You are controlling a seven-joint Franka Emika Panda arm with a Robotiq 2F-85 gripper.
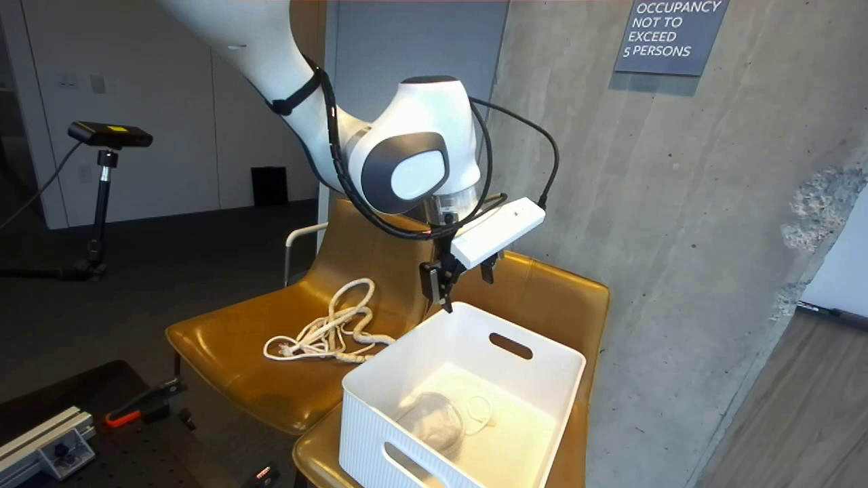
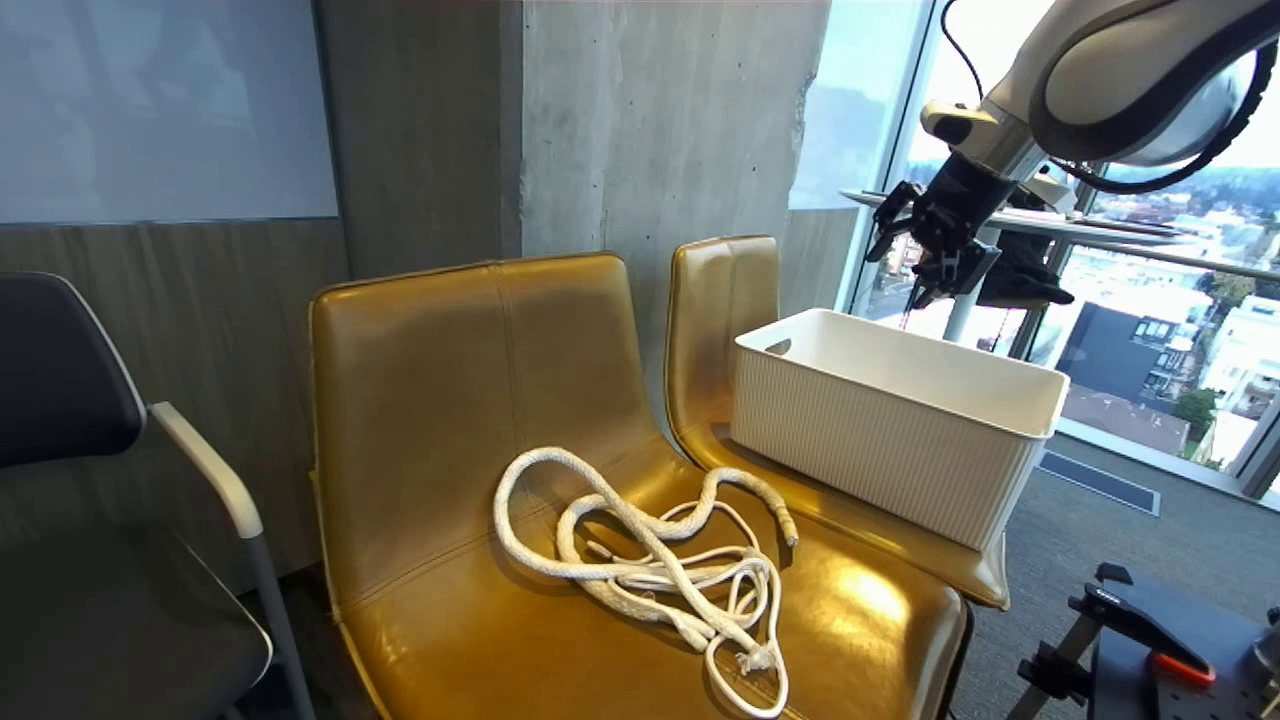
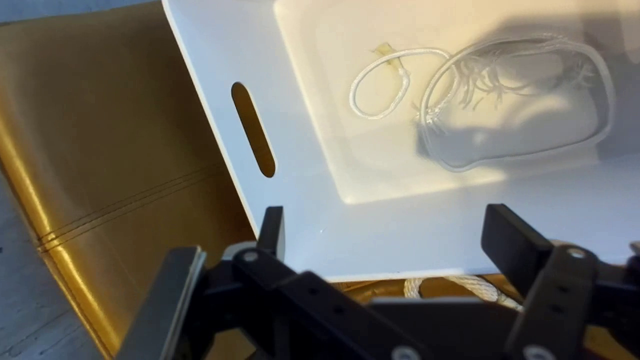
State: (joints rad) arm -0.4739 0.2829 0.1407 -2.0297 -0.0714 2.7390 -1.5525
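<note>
My gripper stands open, its fingers wide apart with nothing between them. In the wrist view they overlap the near edge of a white plastic bin. In both exterior views the gripper hangs above the back part of this bin, apart from it. Inside lie a small white cord loop with a tan end and a larger pale loop with frayed strands, perhaps around something translucent. A tangled off-white rope rests on the chair beside the bin, thick and thin strands together.
The bin stands on one tan leather chair; the rope lies on the adjoining chair. A concrete column rises behind. At the front is a dark table with an orange-and-black clamp. A camera on a stand is at the far left.
</note>
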